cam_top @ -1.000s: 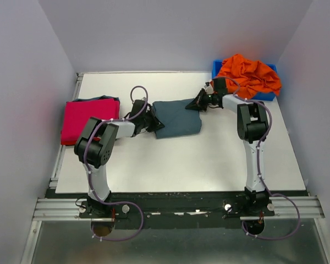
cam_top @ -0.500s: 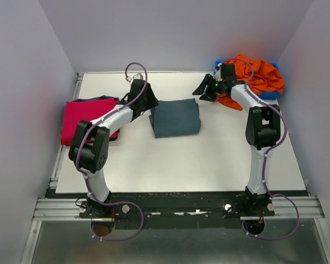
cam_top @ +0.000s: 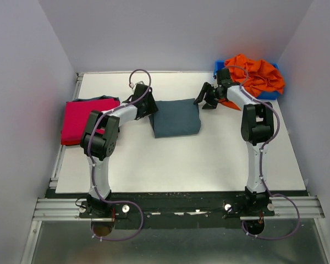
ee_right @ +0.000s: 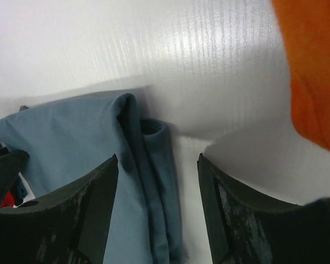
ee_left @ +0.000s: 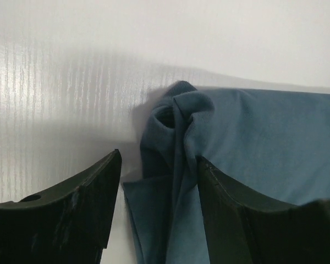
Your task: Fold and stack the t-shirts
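Note:
A folded slate grey-blue t-shirt (cam_top: 176, 117) lies flat in the middle of the table. My left gripper (cam_top: 150, 108) sits at its far left corner, open; the bunched corner of the cloth (ee_left: 173, 118) lies loose between the jaws of the left gripper (ee_left: 158, 165). My right gripper (cam_top: 201, 100) hovers at the far right corner, open, with the shirt's rolled edge (ee_right: 154, 143) under the gap of the right gripper (ee_right: 157, 162). A folded magenta-red t-shirt (cam_top: 82, 121) rests at the left edge. A crumpled orange t-shirt (cam_top: 253, 74) fills the bin.
The blue plastic bin (cam_top: 217, 67) stands at the far right corner, and orange cloth (ee_right: 313, 66) hangs over its side close to my right gripper. A dark grey-blue edge (cam_top: 99, 99) shows along the far side of the magenta shirt. Walls enclose the table on three sides.
Both grippers were shut at the grey-blue shirt's edges a second ago; they have opened. The left gripper moved from the near left edge to the far left corner.

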